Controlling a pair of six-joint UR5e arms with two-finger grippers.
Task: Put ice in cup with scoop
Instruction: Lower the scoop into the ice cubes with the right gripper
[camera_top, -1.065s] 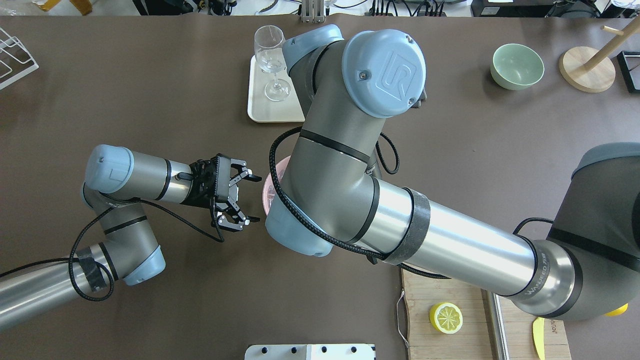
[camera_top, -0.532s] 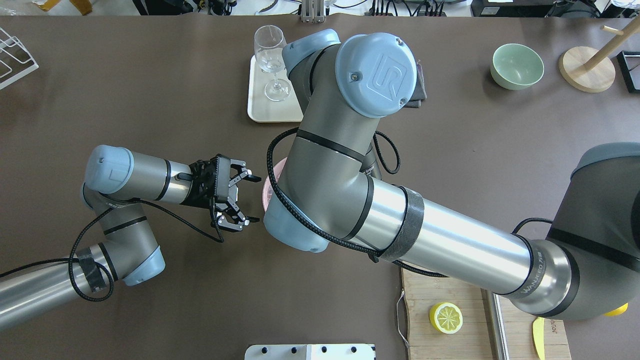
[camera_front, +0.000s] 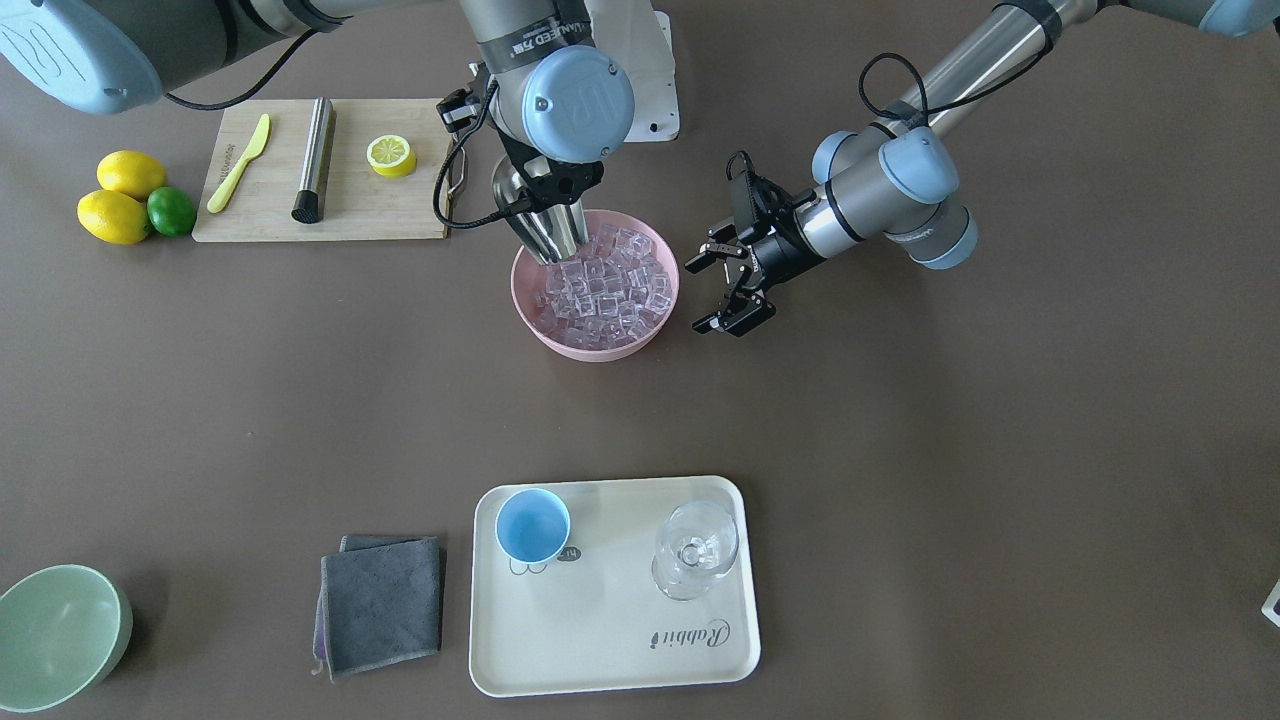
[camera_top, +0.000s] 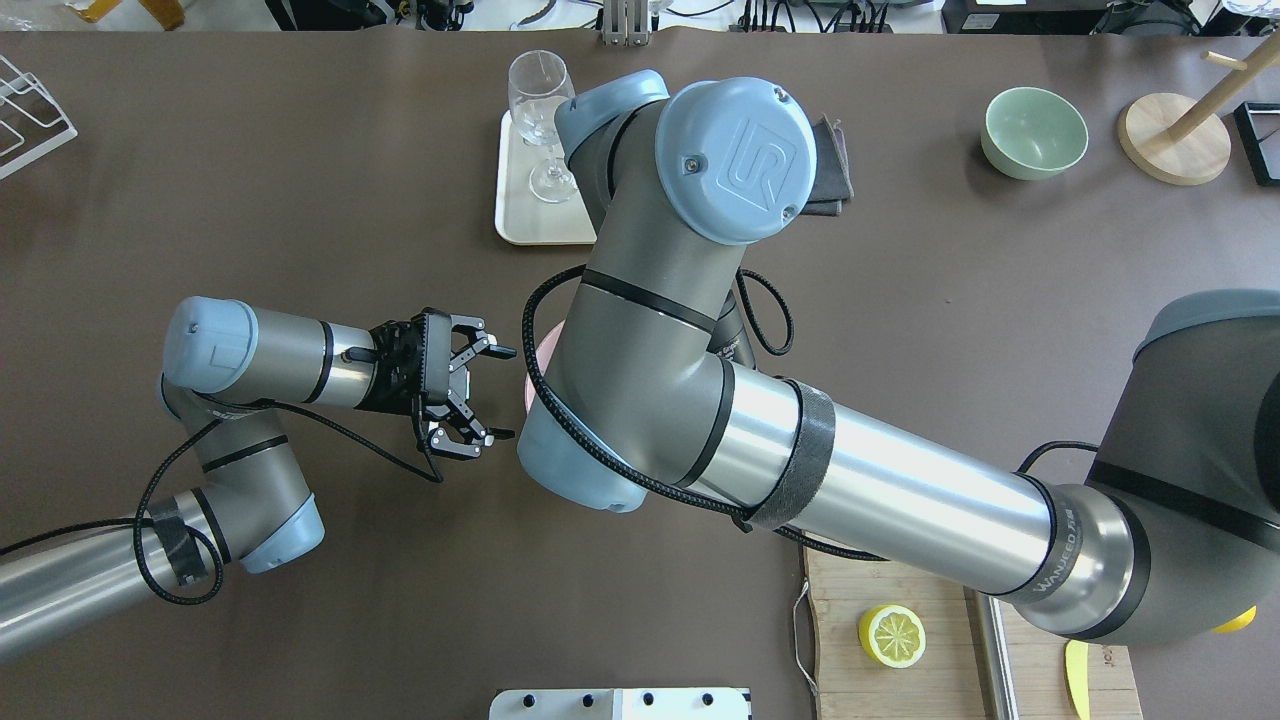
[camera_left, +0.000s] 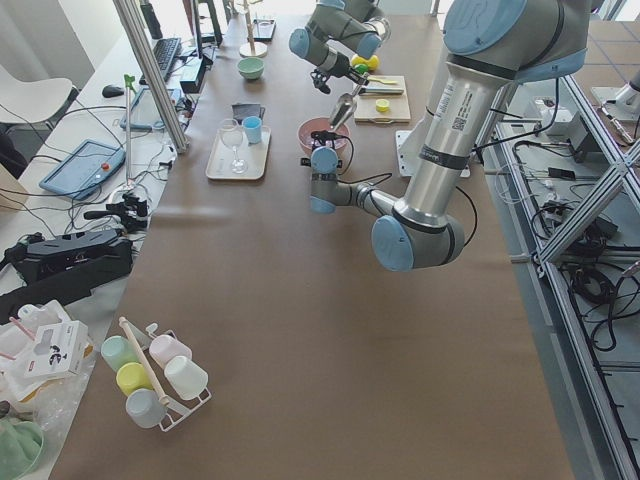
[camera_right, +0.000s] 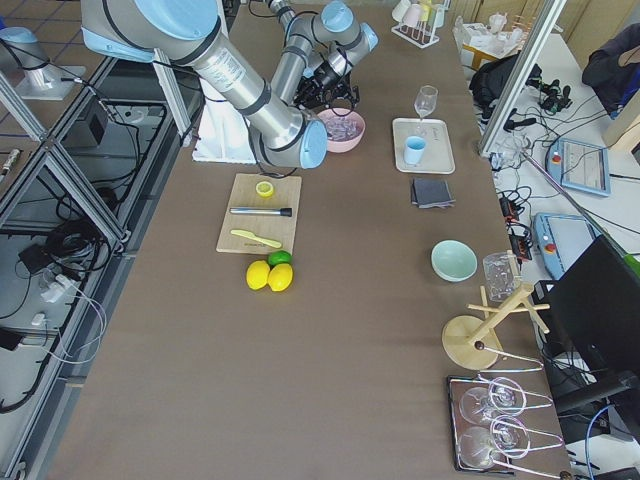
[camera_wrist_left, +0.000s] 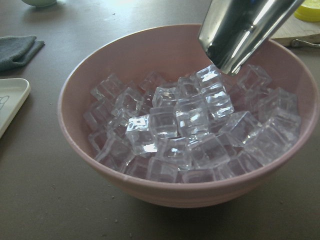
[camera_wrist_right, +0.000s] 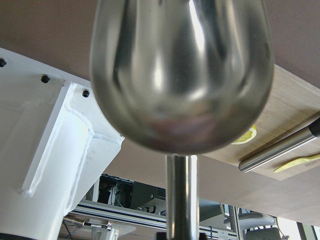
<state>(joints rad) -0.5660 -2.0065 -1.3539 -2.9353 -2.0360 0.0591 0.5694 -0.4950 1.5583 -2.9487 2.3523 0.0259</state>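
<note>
The ice (camera_front: 605, 285) fills a pink bowl (camera_front: 590, 350) at mid-table. My right gripper (camera_front: 548, 185) is shut on the steel scoop (camera_front: 545, 228), which points steeply down with its tip on the ice at the bowl's rim nearest my base. The left wrist view shows the scoop (camera_wrist_left: 240, 35) touching the top cubes (camera_wrist_left: 175, 125). The right wrist view shows the scoop's rounded back (camera_wrist_right: 182, 75). My left gripper (camera_front: 725, 290) is open and empty, close beside the bowl. The light-blue cup (camera_front: 532, 525) stands empty on a cream tray (camera_front: 600, 640).
A clear stemmed glass (camera_front: 695, 545) shares the tray. A grey cloth (camera_front: 382, 605) and a pale green bowl (camera_front: 55, 635) lie beside it. A cutting board (camera_front: 380, 205) holds a steel rod (camera_front: 313, 160), a yellow knife (camera_front: 238, 165) and a lemon half (camera_front: 390, 155).
My right arm's elbow and wrist have shifted a little to the left over the bowl. My left gripper has drawn back slightly and stays open.
</note>
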